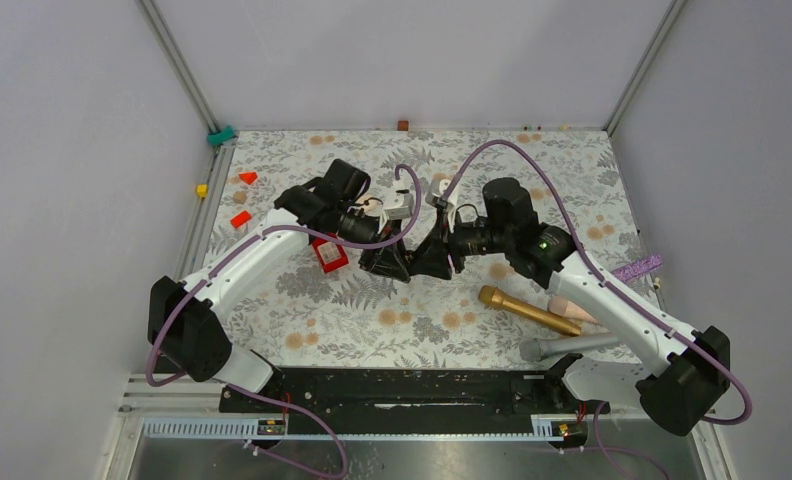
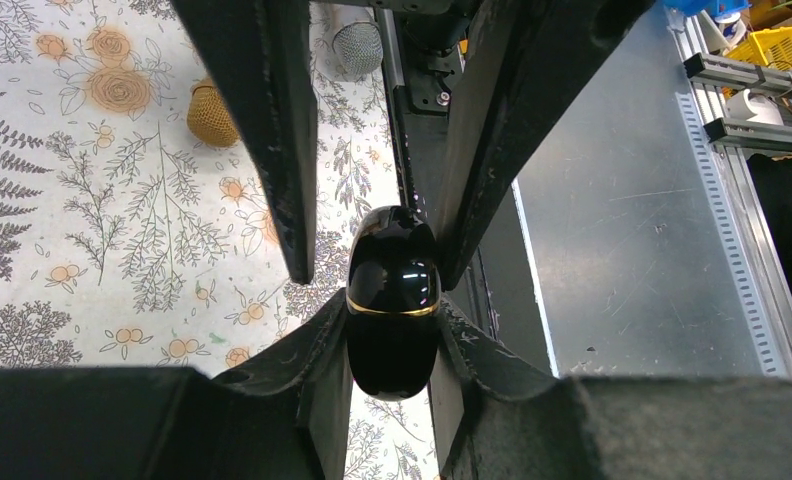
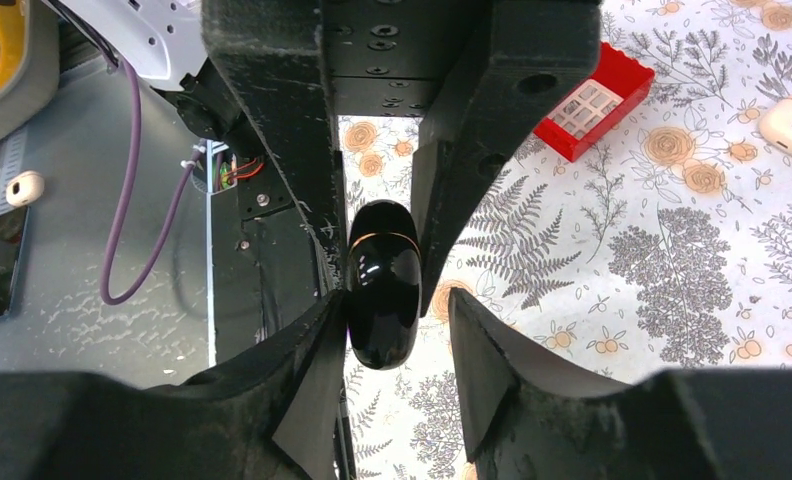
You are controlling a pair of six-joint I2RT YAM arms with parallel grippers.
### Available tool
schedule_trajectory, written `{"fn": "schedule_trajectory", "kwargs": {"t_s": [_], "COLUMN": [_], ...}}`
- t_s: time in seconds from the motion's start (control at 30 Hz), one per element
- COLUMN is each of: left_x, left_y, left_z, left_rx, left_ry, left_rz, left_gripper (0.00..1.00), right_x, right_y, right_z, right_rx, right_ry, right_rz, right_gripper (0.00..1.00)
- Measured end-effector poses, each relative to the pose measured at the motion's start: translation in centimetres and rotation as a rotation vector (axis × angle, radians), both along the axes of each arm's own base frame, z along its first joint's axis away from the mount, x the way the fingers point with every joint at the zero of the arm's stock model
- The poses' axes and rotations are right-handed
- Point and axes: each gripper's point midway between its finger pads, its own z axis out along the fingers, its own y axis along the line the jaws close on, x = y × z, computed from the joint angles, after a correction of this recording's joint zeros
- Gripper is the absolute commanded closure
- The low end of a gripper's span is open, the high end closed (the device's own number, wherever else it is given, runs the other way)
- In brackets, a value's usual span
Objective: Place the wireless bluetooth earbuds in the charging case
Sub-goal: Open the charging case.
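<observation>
Top view high, looking down — wrist views close, opposed, share black case.

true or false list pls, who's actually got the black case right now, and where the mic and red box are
1. The left gripper clamps the black case on both sides. True.
2. The right gripper grips it just as tightly. False: one finger touches the case, and there is a gap between it and the other.
3. The case is open. False: its halves meet at the gold seam.
4. The gold microphone lies beside the left arm. False: it lies by the right arm.
5. The red box sits on the table near the left gripper. True.
</observation>
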Motion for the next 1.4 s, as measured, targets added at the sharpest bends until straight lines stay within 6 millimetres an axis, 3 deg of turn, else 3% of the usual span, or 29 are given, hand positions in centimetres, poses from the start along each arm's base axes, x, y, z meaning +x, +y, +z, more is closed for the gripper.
{"fn": "schedule_trajectory", "kwargs": {"t_s": [0.23, 0.57, 0.87, 1.4], "left_x": [-0.2, -0.1, -0.1, 0.4], "left_y": [0.0, 0.0, 0.0, -0.4], "left_z": [0.1, 0.1, 0.1, 0.3], "left_rx": [-0.004, -0.006, -0.006, -0.009], "left_ry": [0.008, 0.005, 0.008, 0.028], "left_rz": [-0.005, -0.005, -0.003, 0.032], "left_gripper": [0.92, 0.96, 1.00, 1.00], "right_x": [0.5, 0.8, 1.7, 1.2], "right_y": [-0.5, -1.2, -3.0, -2.5], "right_z": [0.0, 0.1, 1.6, 1.7], "right_rx": [0.003, -0.011, -0.015, 0.012], "right_ry": [0.004, -0.018, -0.115, -0.058], "right_rz": [-0.011, -0.037, -0.111, -0.090], "right_gripper": [0.39, 0.36, 0.34, 0.30]}}
